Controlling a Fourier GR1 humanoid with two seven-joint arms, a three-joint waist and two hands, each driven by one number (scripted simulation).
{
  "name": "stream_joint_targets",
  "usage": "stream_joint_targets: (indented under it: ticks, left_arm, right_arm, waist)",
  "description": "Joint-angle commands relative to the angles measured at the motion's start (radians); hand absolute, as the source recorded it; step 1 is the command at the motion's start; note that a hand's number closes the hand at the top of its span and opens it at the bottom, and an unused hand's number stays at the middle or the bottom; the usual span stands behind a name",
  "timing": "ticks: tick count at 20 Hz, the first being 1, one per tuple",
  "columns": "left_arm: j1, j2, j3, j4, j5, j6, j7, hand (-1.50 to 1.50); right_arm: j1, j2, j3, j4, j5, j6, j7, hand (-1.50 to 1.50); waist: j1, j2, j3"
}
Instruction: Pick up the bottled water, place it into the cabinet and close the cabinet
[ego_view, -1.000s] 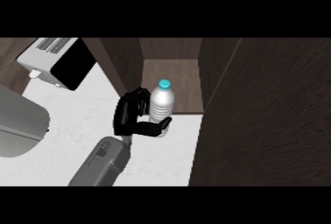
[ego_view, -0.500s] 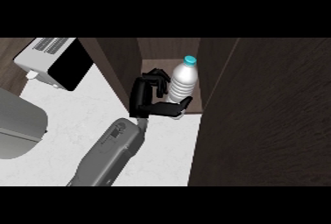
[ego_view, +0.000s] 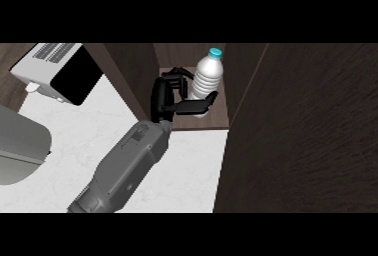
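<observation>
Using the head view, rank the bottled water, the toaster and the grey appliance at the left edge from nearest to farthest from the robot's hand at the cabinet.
1. The bottled water, upright in the cabinet, against the hand.
2. The toaster, upper left on the counter.
3. The grey appliance, at the far left edge.

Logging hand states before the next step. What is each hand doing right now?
Left hand: curled round the water bottle, upright inside the open cabinet.
Right hand: not in view.
</observation>
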Motion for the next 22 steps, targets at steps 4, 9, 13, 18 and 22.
stream_joint_targets:
  ticks: [4, 9, 13, 18, 22]
  left_arm:
    - [-0.112, 0.000, 0.042, 0.205, 0.014, 0.035, -0.046, 1.50]
    - [-0.166, 0.000, 0.051, 0.316, 0.026, 0.098, -0.099, 1.50]
    - [-0.261, 0.000, 0.083, 0.436, 0.024, 0.111, -0.126, 1.50]
    - [-0.282, 0.000, 0.106, 0.525, 0.011, 0.100, -0.194, 1.50]
    - [-0.306, 0.000, 0.080, 0.587, -0.021, 0.081, -0.183, -1.50]
  right_arm:
    - [0.022, 0.006, 0.030, -0.117, 0.052, -0.015, 0.053, -1.50]
    - [0.063, -0.014, 0.013, -0.066, 0.001, 0.020, -0.029, -1.50]
    - [0.091, -0.048, -0.031, -0.090, -0.050, 0.050, -0.062, -1.50]
    - [0.066, -0.045, -0.037, -0.125, -0.038, 0.047, -0.027, -1.50]
    - [0.067, -0.054, -0.077, -0.080, -0.081, 0.070, -0.055, -1.50]
  waist:
    - [-0.003, 0.001, -0.001]
    - [-0.009, 0.003, 0.000]
    - [-0.034, 0.011, 0.000]
    - [-0.032, 0.014, -0.001]
    - [-0.030, 0.017, 0.000]
